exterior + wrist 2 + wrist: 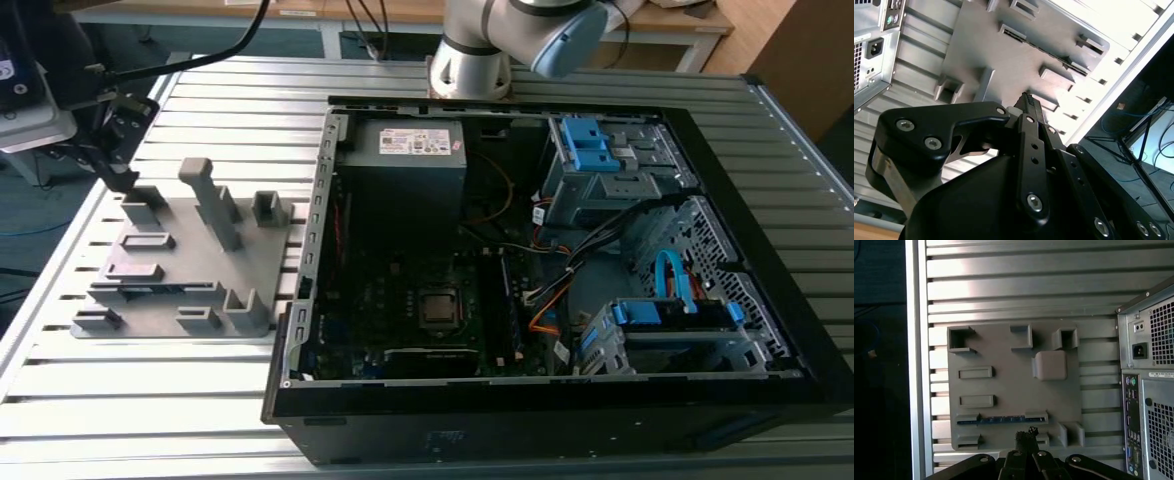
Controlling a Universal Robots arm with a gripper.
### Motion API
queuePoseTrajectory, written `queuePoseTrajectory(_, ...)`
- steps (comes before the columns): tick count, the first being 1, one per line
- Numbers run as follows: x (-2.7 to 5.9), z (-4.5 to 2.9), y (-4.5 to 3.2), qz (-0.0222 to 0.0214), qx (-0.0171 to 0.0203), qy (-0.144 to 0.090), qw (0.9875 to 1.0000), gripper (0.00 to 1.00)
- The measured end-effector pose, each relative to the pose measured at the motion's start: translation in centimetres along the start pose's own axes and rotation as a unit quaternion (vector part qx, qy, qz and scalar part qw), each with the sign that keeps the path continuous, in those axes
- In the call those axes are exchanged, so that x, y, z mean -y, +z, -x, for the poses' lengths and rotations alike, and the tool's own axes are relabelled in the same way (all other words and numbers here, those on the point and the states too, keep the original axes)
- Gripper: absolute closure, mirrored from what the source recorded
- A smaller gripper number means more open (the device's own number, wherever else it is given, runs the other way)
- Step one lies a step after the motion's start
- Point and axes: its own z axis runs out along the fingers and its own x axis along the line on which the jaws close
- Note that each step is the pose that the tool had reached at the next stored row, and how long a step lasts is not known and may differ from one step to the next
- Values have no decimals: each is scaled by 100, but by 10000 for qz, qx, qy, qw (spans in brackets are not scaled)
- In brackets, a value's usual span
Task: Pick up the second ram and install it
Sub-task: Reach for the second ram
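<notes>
1 dark strip, the second ram (1001, 418), lies in a slot of the grey fixture (1004, 385), which in the exterior view sits at 9 o'clock from the open computer case (534, 420). We see the gripper (1027, 434) above the fixture, near the ram but apart from it, jaws closed together on nothing. We judge nothing done yet: pick-up and installing both remain. Its chips and the motherboard's free slot are hard to make out.

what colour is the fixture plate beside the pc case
Plain grey fixture plate, best in the first wrist view.
</notes>
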Motion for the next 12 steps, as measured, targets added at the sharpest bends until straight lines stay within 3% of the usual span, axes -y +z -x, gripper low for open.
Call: queuePoseTrajectory(12, 30, -68, 60, 0, 0, -2, 10000, 90)
